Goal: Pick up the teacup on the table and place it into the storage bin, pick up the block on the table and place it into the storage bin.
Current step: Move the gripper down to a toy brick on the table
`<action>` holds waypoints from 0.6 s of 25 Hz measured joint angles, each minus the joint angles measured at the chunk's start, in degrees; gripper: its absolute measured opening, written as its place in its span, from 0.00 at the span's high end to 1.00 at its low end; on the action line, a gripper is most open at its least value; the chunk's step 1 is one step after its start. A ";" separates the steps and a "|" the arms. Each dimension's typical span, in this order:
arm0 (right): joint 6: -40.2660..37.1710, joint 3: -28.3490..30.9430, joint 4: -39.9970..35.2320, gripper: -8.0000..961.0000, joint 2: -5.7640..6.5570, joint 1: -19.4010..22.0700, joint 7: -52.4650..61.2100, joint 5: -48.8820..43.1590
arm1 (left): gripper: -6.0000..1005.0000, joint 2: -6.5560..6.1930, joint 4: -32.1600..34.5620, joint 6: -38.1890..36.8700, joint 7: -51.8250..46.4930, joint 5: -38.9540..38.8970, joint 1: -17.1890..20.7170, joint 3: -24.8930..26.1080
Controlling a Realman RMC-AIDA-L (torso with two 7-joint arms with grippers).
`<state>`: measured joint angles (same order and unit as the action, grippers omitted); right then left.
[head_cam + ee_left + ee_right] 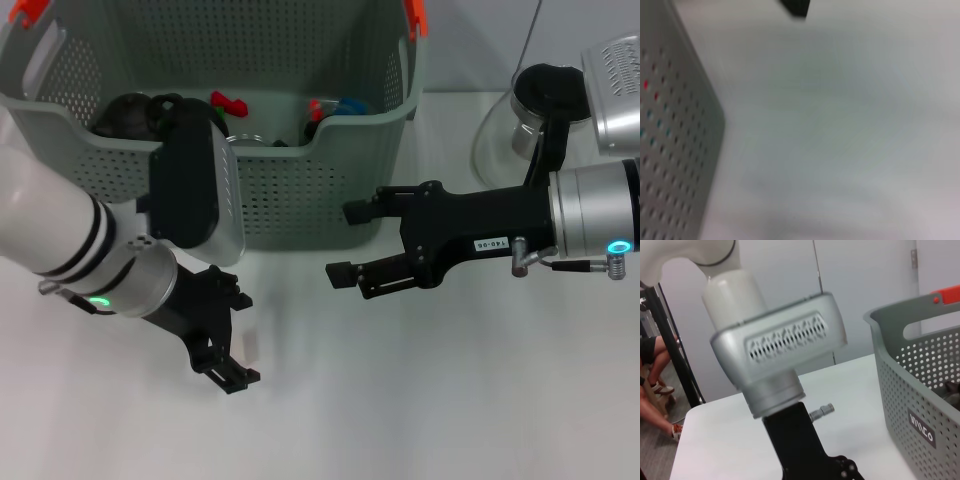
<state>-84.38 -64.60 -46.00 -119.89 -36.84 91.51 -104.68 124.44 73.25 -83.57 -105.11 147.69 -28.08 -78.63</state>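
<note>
both grippers hung empty with jaws apart over the table (420, 400), left gripper (232, 340), right gripper (345, 243), before the bin (320, 190). no teacup visible, but a small pale block on the table by the left gripper; handling unjudgeable.

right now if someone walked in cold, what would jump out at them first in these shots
Most striking is the big grey-green storage bin at the back of the white table, with red, blue and dark items showing inside. In front of it, the left gripper angles down over the table, while the right gripper reaches in from the right, fingers open and holding nothing. A glass carafe stands to the bin's right.
</note>
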 joint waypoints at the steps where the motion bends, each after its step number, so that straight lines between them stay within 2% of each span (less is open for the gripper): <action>1: 0.03 0.00 0.12 0.03 0.01 0.02 -0.01 0.00 | 0.10 0.00 -0.73 0.68 -0.23 0.73 -0.26 -0.50; 15: 0.38 0.11 0.56 0.03 0.09 0.02 -0.06 0.18 | 0.13 -0.06 -4.19 2.69 -1.48 4.34 -2.10 -2.31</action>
<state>-84.00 -64.49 -45.44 -119.79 -36.82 91.45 -104.50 124.38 69.06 -80.88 -106.59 152.03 -30.18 -80.94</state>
